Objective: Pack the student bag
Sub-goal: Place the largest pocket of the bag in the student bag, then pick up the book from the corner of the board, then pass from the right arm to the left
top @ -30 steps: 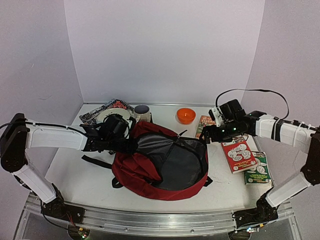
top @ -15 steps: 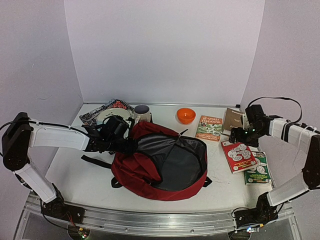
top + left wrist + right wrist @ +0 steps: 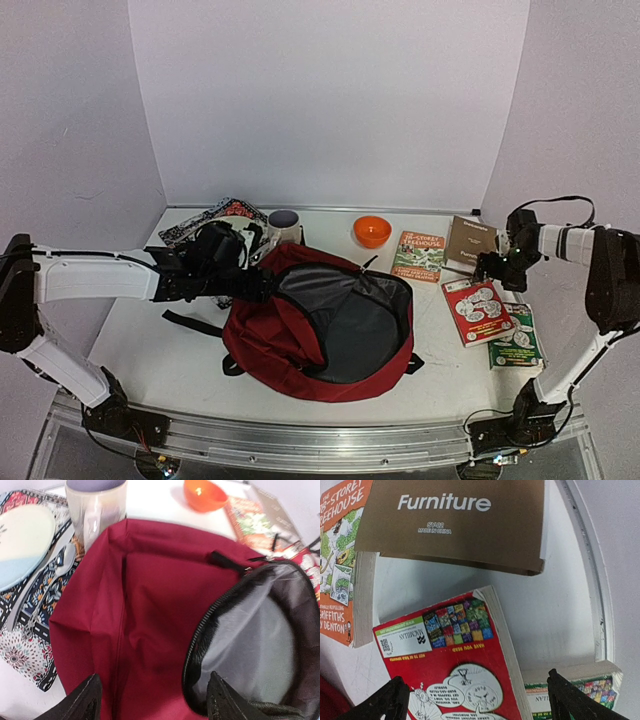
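Observation:
The student bag, a dark red backpack, lies in the middle of the table with its main mouth open and grey lining showing. My left gripper is at the bag's upper left edge. In the left wrist view it stands open, one finger over the red fabric and the other over the black zip rim, gripping nothing. My right gripper hovers at the right. Seen from its wrist it is open above a red book and holds nothing.
Right of the bag lie the red book, a green-edged book, an orange Treehouse book and a brown "Furniture" booklet. Behind the bag are an orange bowl, a mug, and a plate with a spoon on a patterned mat.
My left gripper went from shut on the bag's edge to open and let it go. My right arm swung from the bag's right rim out over the books.

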